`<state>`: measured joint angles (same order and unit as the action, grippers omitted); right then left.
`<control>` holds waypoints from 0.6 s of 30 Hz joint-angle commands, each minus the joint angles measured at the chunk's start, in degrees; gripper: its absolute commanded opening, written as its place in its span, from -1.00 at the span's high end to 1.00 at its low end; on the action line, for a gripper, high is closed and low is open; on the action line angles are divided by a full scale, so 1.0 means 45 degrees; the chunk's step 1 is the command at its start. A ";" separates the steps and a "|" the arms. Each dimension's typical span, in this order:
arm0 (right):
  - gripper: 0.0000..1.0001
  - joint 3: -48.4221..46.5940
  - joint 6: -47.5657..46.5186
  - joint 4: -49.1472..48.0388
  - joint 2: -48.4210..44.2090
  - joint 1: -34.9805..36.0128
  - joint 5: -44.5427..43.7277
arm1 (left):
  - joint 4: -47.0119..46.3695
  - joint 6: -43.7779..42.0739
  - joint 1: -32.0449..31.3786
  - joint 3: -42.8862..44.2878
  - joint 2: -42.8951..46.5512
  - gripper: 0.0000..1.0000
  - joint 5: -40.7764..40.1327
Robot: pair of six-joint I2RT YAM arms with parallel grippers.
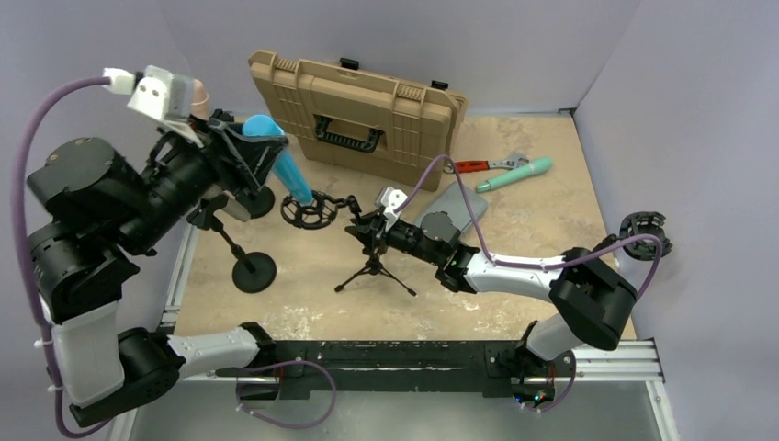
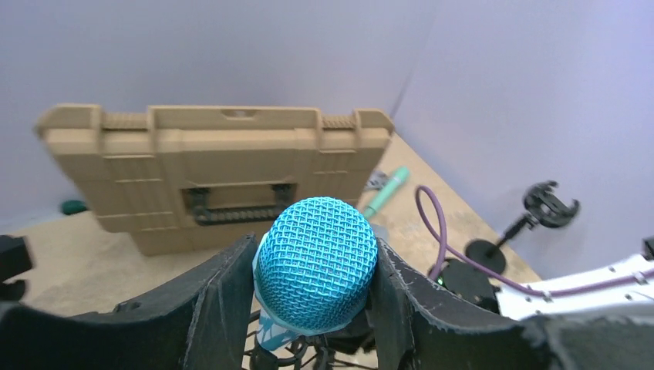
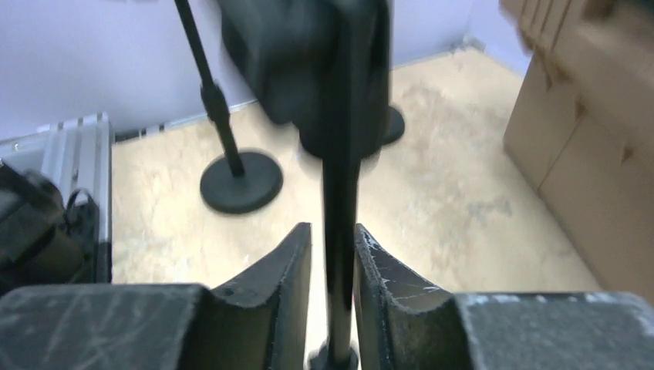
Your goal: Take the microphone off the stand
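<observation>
My left jaws are clamped on the mesh head of the blue microphone [image 2: 316, 262], one pad pressed to each side of it. From above, the microphone [image 1: 285, 161] hangs tilted in the upper left of the frame, head high between my jaws and its narrow end slanting down to the black ring mount [image 1: 306, 211] near the middle. The tip reaches the rim of that ring; whether it sits inside it or just above it, I cannot tell.

The ring is carried on a jointed arm of the small tripod stand [image 1: 372, 266], which has its legs spread on the table [image 1: 514, 230] just below centre. My right jaws stand narrow around the stand's upright pole [image 3: 339, 231]. The right-hand pad lies against it, while a sliver of light shows on the left side, so I cannot tell whether I am gripping it.

A tan case [image 1: 354, 115] leans against the back wall behind the ring. A second stand with a round base [image 1: 254, 273] is at lower left, near the tripod.
</observation>
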<state>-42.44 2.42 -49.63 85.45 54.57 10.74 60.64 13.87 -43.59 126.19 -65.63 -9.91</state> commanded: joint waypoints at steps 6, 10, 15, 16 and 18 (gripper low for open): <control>-0.32 0.0822 0.0442 0.1689 -0.1106 0.0140 -0.0688 | -0.3971 -0.0861 0.0098 -0.1341 0.1918 1.00 -0.2346; -0.43 0.0993 0.0739 0.1903 -0.1697 0.0140 -0.0962 | -0.4043 -0.0215 0.0097 -0.1395 0.2009 1.00 -0.1698; -0.48 0.1175 0.1090 0.3509 -0.3067 0.0140 -0.1584 | -0.3499 0.0889 0.0098 -0.1374 0.2022 1.00 -0.0788; -0.48 0.1225 0.1202 0.4102 -0.3529 0.0140 -0.1828 | -0.3276 0.1118 0.0098 -0.1430 0.2076 1.00 -0.0683; -0.49 0.1342 0.1392 0.5369 -0.4531 0.0140 -0.2449 | -0.3063 0.1628 0.0085 -0.2035 0.2407 1.00 -0.0646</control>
<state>-37.17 6.15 -34.44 72.23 54.87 5.10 46.33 15.84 -43.44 119.85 -55.72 -15.49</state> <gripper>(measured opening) 0.739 0.496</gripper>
